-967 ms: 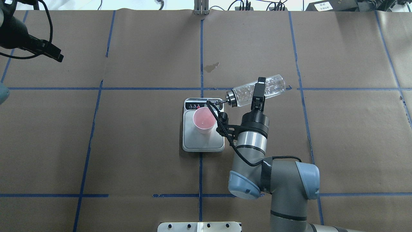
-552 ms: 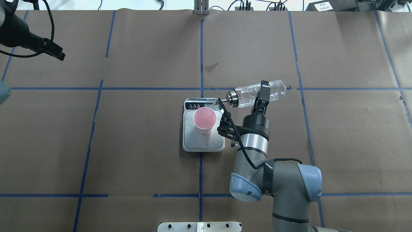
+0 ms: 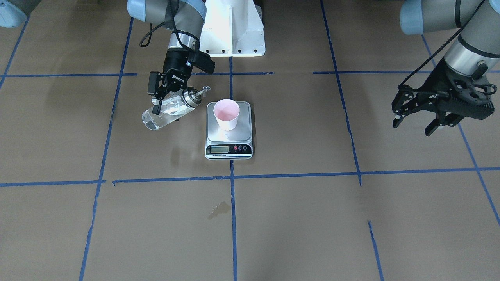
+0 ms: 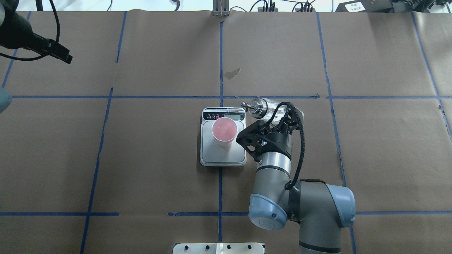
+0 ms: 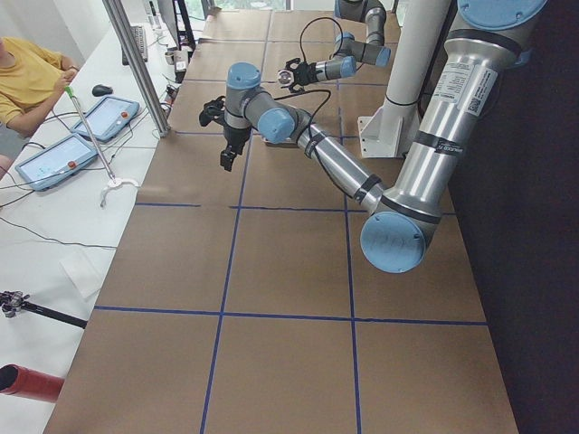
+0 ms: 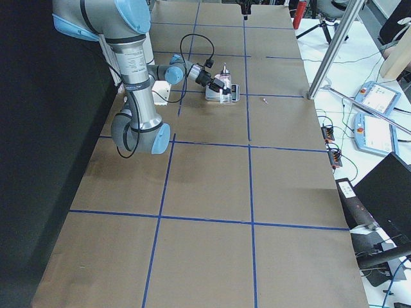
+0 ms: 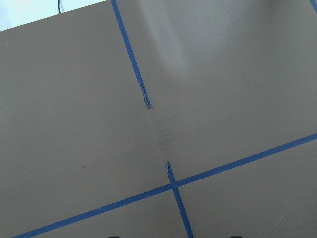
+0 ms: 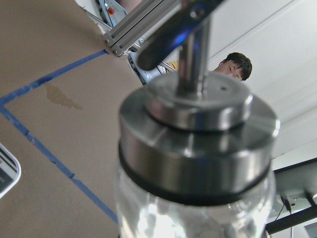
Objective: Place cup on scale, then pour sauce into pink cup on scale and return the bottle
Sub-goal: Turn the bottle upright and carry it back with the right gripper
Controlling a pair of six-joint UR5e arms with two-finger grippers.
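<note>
The pink cup (image 4: 224,130) (image 3: 226,113) stands upright on the steel platform of the scale (image 4: 222,155) (image 3: 242,134). My right gripper (image 4: 283,112) (image 3: 161,104) is shut on the clear glass bottle (image 4: 270,107) (image 3: 154,119), just right of the scale. The bottle is tilted, its silver pourer cap (image 4: 256,107) (image 8: 198,144) raised and pointing toward the scale, clear of the cup. Clear sauce with bubbles shows through the glass. My left gripper (image 3: 416,123) (image 4: 58,54) hangs open and empty far off to the left.
A small damp stain (image 4: 233,73) (image 3: 218,210) marks the brown paper beyond the scale. Blue tape lines grid the table. The white robot base (image 3: 234,31) stands on the near side of the scale. A person (image 5: 27,77) sits at the side table with tablets.
The right wrist has turned and pulled back, swinging the bottle from nearly level, with its spout at the cup's rim, to cap-up beside the scale. The left arm has barely moved.
</note>
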